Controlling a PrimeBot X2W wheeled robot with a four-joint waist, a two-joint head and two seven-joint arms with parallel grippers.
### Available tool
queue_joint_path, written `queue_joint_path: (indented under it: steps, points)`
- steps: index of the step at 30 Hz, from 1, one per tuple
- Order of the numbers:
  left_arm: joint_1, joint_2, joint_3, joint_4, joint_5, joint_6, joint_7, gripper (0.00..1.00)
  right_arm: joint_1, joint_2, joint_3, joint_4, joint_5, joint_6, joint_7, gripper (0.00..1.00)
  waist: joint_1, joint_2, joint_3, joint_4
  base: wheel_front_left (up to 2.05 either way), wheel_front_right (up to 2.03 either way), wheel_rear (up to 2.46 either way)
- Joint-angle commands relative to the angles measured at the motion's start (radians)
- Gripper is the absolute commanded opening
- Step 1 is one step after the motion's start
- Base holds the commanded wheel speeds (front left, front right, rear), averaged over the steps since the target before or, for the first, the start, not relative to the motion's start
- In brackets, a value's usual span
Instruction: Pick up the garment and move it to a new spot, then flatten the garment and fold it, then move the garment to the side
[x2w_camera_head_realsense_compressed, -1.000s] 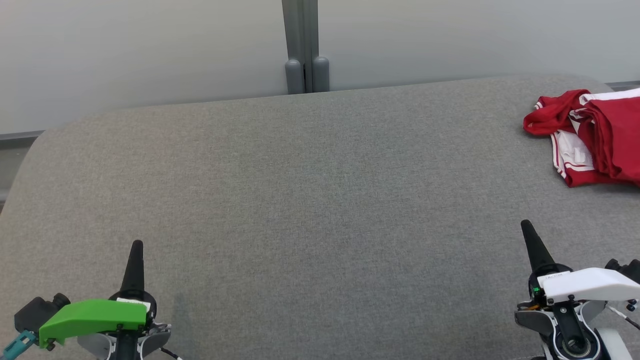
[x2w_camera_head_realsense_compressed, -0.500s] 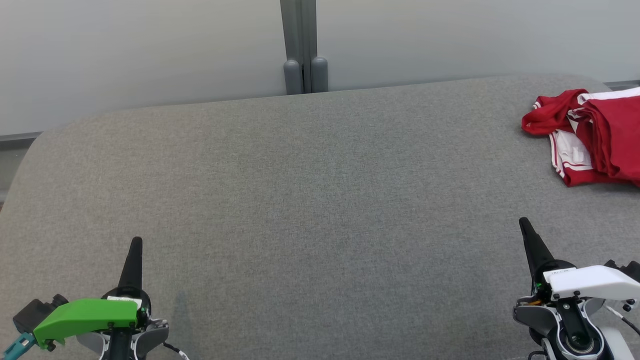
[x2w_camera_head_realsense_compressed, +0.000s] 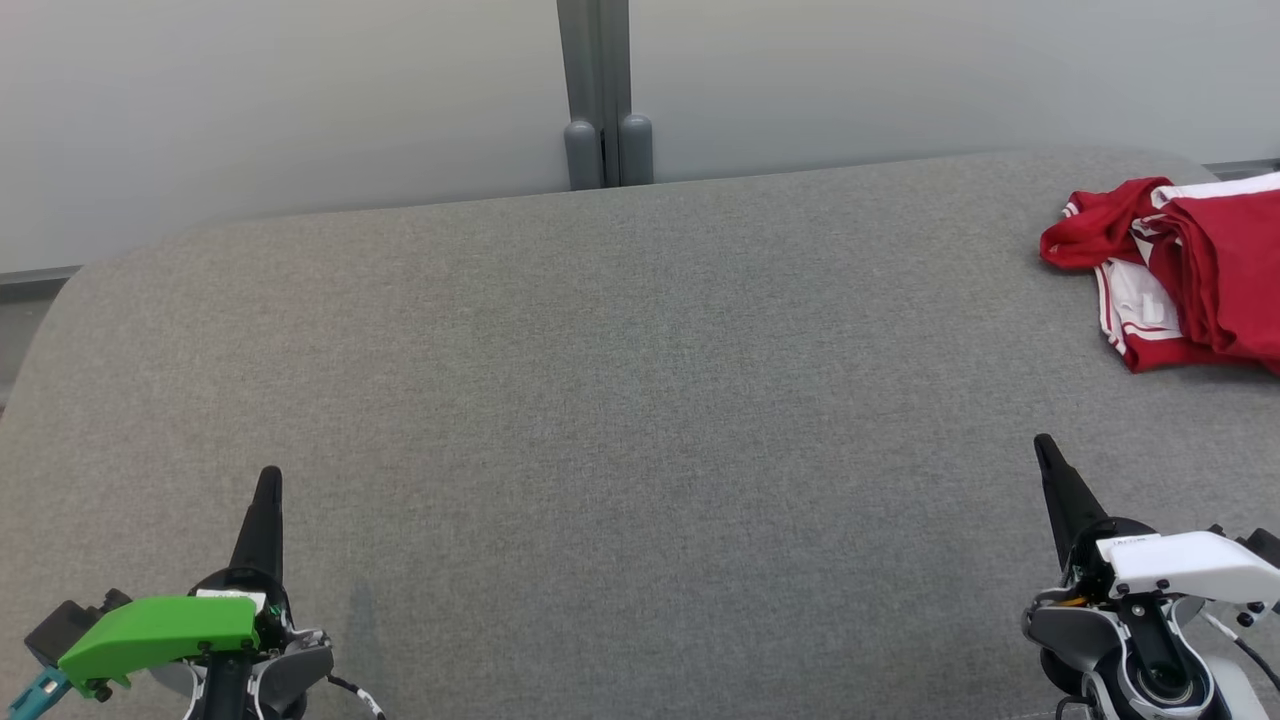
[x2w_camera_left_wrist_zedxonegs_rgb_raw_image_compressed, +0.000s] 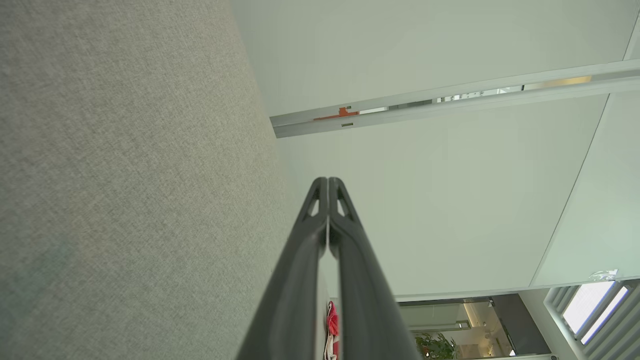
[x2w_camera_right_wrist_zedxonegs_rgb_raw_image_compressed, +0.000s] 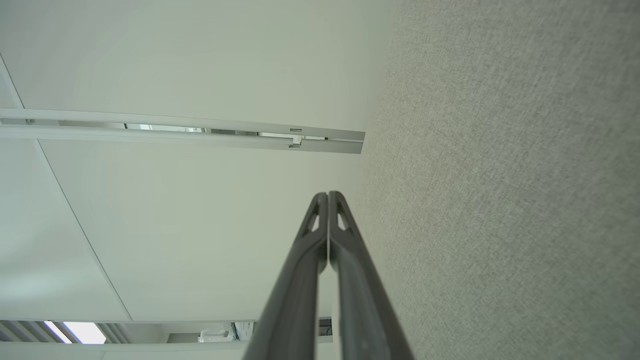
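A wide grey padded surface (x2w_camera_head_realsense_compressed: 640, 400) is seen spread before a pale wall (x2w_camera_head_realsense_compressed: 300, 100), which is divided by a grey post (x2w_camera_head_realsense_compressed: 597, 90). The red and white garment (x2w_camera_head_realsense_compressed: 1190, 270) is found crumpled at the far right of the surface, partly cut off by the picture's edge. The left gripper (x2w_camera_head_realsense_compressed: 268, 478) is held over the near left part and the right gripper (x2w_camera_head_realsense_compressed: 1042, 445) over the near right part, well apart from the garment. Both pairs of fingers are pressed together, with nothing clasped between them.

Grey fabric surface (x2w_camera_head_realsense_compressed: 620, 400) — red-and-white garment (x2w_camera_head_realsense_compressed: 1185, 270) lying crumpled.
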Motion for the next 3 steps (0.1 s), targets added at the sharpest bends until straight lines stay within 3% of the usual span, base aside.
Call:
queue_joint_path:
  steps: [1, 3]
  points:
    - [-0.016, 0.001, 0.007, 0.000, -0.019, -0.008, 0.006, 0.00, -0.014, 0.003, -0.005, 0.001, 0.021, 0.000, 0.008, 0.00, 0.0000, 0.0000, 0.000, 0.000, 0.00, 0.00, 0.00]
    - [-0.018, 0.000, 0.009, 0.001, -0.036, -0.010, 0.010, 0.00, -0.016, 0.004, -0.007, 0.003, 0.034, 0.000, 0.011, 0.00, 0.0000, 0.0000, 0.000, -0.001, 0.00, 0.00, 0.00]
